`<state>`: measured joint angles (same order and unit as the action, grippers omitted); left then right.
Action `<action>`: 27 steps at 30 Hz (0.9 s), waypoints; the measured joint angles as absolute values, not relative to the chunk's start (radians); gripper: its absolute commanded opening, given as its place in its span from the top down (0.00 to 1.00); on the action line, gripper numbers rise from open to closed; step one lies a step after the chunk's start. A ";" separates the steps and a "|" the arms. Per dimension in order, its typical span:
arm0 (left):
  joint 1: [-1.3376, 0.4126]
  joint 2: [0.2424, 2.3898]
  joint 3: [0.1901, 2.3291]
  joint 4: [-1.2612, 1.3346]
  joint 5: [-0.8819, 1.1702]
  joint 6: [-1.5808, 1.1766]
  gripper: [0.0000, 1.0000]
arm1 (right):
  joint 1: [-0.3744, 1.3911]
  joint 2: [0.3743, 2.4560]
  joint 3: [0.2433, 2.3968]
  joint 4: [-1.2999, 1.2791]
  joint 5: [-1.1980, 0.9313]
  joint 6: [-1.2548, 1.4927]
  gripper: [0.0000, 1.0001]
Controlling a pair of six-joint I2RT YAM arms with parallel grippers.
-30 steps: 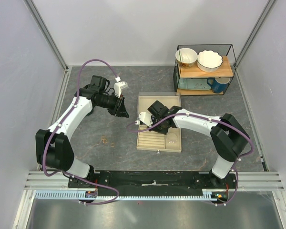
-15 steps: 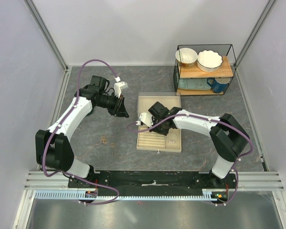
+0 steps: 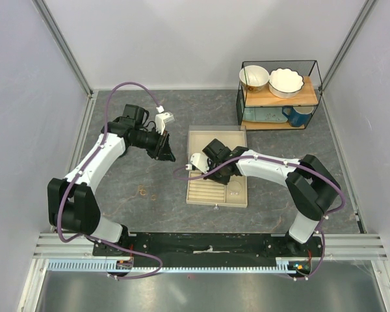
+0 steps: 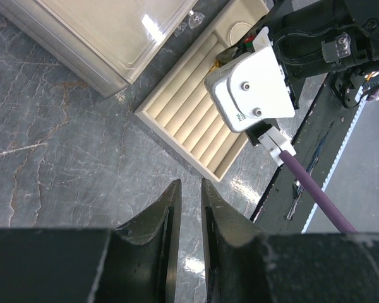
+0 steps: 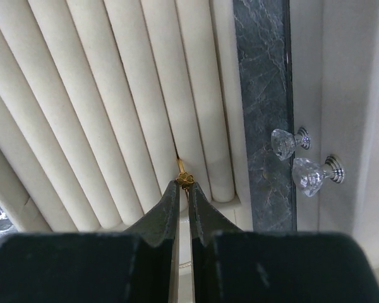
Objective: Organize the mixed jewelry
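My right gripper (image 3: 211, 174) is low over the slotted part of the beige tray box (image 3: 196, 194). In the right wrist view it (image 5: 184, 184) is shut on a tiny gold ring (image 5: 185, 179) with a clover ornament, whose band sits in a slot between two cream rolls (image 5: 145, 113). A thin silvery hoop (image 3: 234, 190) lies in the tray's right compartment. Tiny gold-brown rings (image 3: 143, 190) lie on the grey table, left of the tray. My left gripper (image 3: 166, 153) hovers left of the tray; its jaws (image 4: 191, 183) stand a narrow gap apart and hold nothing.
A clear-topped box stands behind the tray. Two clear crystal knobs are fixed to the front of that box. A wire shelf (image 3: 279, 97) with bowls and a blue mug stands at the back right. Grey walls close in both sides.
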<state>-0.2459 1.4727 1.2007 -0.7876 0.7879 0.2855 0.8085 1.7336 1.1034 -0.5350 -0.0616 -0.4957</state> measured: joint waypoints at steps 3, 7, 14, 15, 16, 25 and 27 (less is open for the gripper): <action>-0.245 1.472 1.189 -0.783 0.786 0.286 0.75 | 0.809 1.734 1.102 -0.530 -0.062 -0.493 1.00; -0.244 1.468 1.171 -0.779 0.774 0.286 0.75 | 0.810 1.734 1.099 -0.522 -0.062 -0.491 1.00; -0.244 1.447 1.153 -0.776 0.750 0.293 0.75 | 0.816 1.734 1.093 -0.506 -0.054 -0.490 0.99; -0.244 1.444 1.152 -0.775 0.748 0.294 0.75 | 0.816 1.733 1.092 -0.505 -0.054 -0.490 0.99; -0.244 1.442 1.151 -0.775 0.743 0.294 0.75 | 0.816 1.732 1.090 -0.503 -0.054 -0.490 0.99; -0.241 1.430 1.138 -0.773 0.731 0.300 0.75 | 0.816 1.713 1.067 -0.485 -0.047 -0.492 1.00; -0.241 1.428 1.138 -0.773 0.730 0.300 0.75 | 0.817 1.710 1.063 -0.482 -0.046 -0.492 1.00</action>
